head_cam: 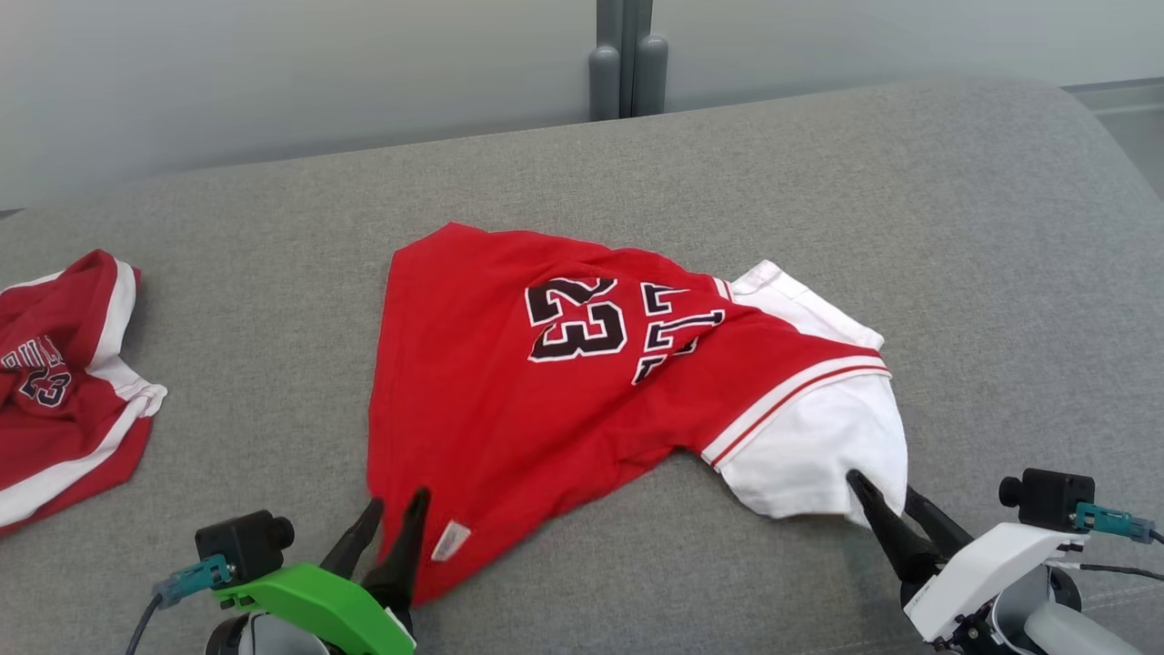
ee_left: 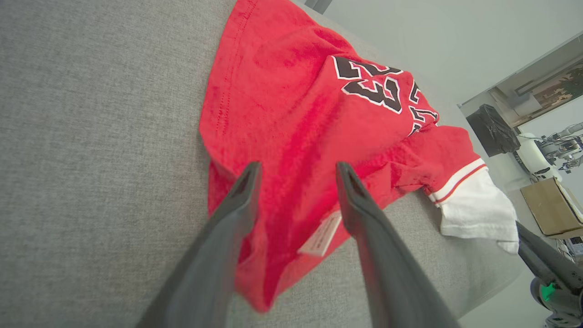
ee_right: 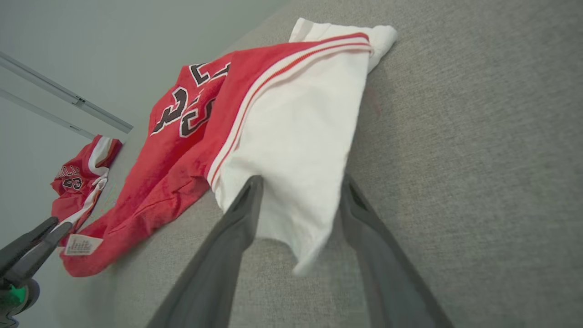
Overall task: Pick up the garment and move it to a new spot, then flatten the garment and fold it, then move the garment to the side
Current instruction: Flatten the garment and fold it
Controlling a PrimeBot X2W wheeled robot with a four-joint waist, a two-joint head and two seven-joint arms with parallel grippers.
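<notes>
The garment (head_cam: pixel 546 391) is a red jersey with "23" and a white sleeve, lying crumpled on the grey padded surface (head_cam: pixel 818 182). My left gripper (head_cam: pixel 397 500) stands open at its near red corner, by the white label (head_cam: pixel 450 540). In the left wrist view the red cloth (ee_left: pixel 291 114) lies between and under the spread fingers (ee_left: pixel 237 205) of that gripper (ee_left: pixel 298 166). My right gripper (head_cam: pixel 880 484) stands open at the white sleeve's near edge. In the right wrist view the sleeve (ee_right: pixel 296 136) droops between the parted fingers of this gripper (ee_right: pixel 301 180).
A second red and white jersey (head_cam: pixel 64 373) lies bunched at the surface's left edge, also seen as that jersey (ee_right: pixel 82 173) in the right wrist view. A grey post (head_cam: pixel 627 64) stands behind the far edge. A cardboard box (ee_left: pixel 546 207) sits on the floor beyond.
</notes>
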